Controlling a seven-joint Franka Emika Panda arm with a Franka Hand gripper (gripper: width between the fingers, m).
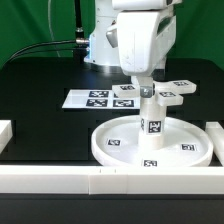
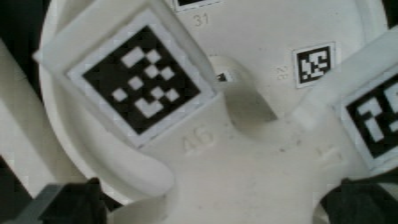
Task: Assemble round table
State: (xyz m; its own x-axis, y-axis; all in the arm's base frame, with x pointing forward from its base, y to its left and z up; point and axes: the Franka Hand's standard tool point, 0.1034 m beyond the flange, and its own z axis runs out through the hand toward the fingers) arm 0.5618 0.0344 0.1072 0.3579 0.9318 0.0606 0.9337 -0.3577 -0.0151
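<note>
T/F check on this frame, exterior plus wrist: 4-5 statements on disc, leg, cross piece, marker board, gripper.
1. The round disc lies flat on the black table, near the white border rail. True.
2. The cylinder leg lies on its side off the disc. False: it stands upright at the middle of the disc.
3. The gripper is directly above the leg, at its top. True; whether the jaws are clamped on it cannot be told.
4. The marker board rests on top of the disc. False: it lies flat on the table behind the disc.
5. The cross-shaped piece lies on the table behind the disc. False: it is at the top of the leg, under the gripper.
</note>
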